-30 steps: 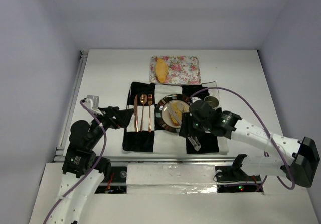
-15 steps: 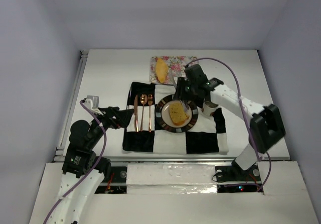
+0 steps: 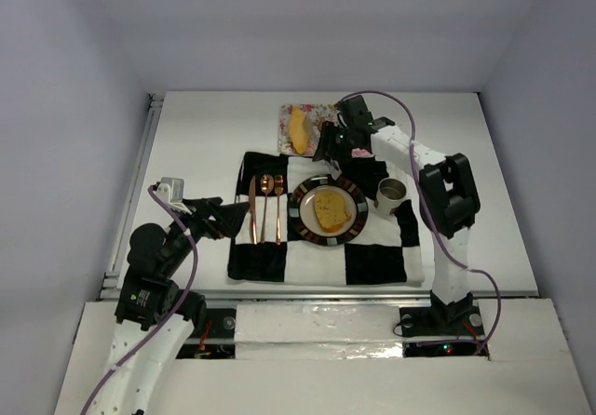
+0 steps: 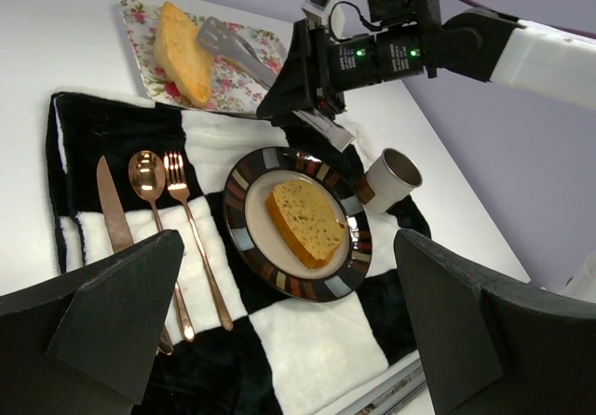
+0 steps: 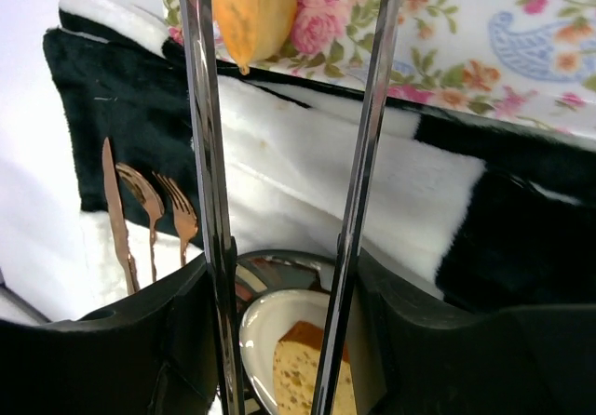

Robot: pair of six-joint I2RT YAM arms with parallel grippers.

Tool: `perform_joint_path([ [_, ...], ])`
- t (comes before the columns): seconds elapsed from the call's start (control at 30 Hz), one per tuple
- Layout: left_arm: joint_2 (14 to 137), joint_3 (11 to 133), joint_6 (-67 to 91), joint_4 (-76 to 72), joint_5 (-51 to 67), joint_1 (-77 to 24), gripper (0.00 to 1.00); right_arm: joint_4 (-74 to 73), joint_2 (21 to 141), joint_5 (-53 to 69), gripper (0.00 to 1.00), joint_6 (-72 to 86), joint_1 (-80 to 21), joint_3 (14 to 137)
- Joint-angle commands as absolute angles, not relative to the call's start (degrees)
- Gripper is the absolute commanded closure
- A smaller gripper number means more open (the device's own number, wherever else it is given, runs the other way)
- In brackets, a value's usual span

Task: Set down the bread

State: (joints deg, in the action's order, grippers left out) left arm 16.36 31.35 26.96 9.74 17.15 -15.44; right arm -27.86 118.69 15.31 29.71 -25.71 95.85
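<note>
Nearest the bases, the left claw [image 3: 223, 218] hangs at the left edge of the checked placemat [image 4: 307, 359], fingers spread wide with nothing between them. It looks parked out of the other arm's way.

On the mat lie a copper knife [image 4: 112, 215], spoon [image 4: 149, 178] and fork [image 4: 191, 238], then the striped-rim plate [image 4: 244, 247]. One toasted bread slice [image 4: 305, 221] lies flat in its middle, so that half of the job looks done. A cup [image 4: 389, 175] stands just right of the plate.

Farther out, the right claw [image 3: 326, 145] is closed on the handles of metal tongs [image 4: 231, 46], reaching over the flowered tray [image 4: 228, 94] on the tabletop [image 3: 205, 136]. A whole, pointed bread roll lies there. Tongs give reach and a wide, gentle pinch on crumbly bread.

The overhead view hides part of the tongs under the arm. The left wrist view shows them angled down just beside the roll. Only the right wrist view shows the blades apart, with the roll's near end between them. I cannot tell whether they touch it.
</note>
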Motion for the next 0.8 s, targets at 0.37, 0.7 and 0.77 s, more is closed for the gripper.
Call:
perform_joint_path([
  [0.37,15.47,30.94,26.28,7.12,17.23,-15.82,0.03,-20.31,116.91,26.10,0.70,30.85,-25.49,94.93],
  [0.7,15.73,30.94,26.28,7.30,16.79,-15.82,0.03,-18.46,90.49,26.19,0.75,29.97,-26.27,74.56],
  [0.77,15.73,31.03,26.19,7.38,16.79,-15.82,0.03,-18.98,85.54,25.06,0.75,29.88,-28.47,67.11],
])
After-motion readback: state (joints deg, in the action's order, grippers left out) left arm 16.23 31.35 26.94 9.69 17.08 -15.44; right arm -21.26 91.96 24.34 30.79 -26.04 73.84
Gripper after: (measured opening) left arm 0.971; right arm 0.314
